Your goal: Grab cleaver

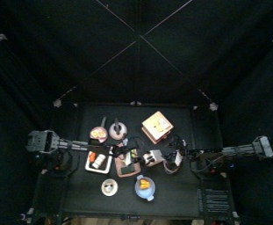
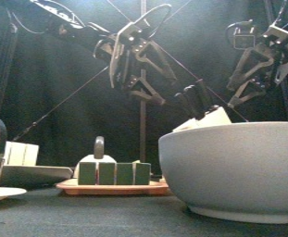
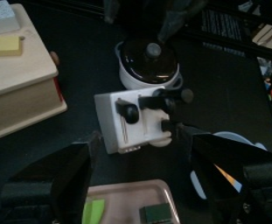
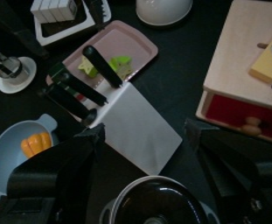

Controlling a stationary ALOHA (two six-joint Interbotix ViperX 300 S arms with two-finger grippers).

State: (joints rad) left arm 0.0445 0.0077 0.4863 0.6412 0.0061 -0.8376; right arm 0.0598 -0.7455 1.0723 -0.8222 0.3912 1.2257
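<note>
The white knife block holds several knives with black handles. It lies on the table between the pink tray and the black pot. It also shows in the left wrist view and the top view. My left gripper hangs above it with jaws wide open and holds nothing. My right gripper hangs above it from the other side, also wide open and holding nothing. In the top view the left gripper and the right gripper flank the knife block.
A wooden box with a red drawer stands close beside the knife block. A blue bowl with an orange piece, a white bowl at the front and a tray of green blocks crowd the table.
</note>
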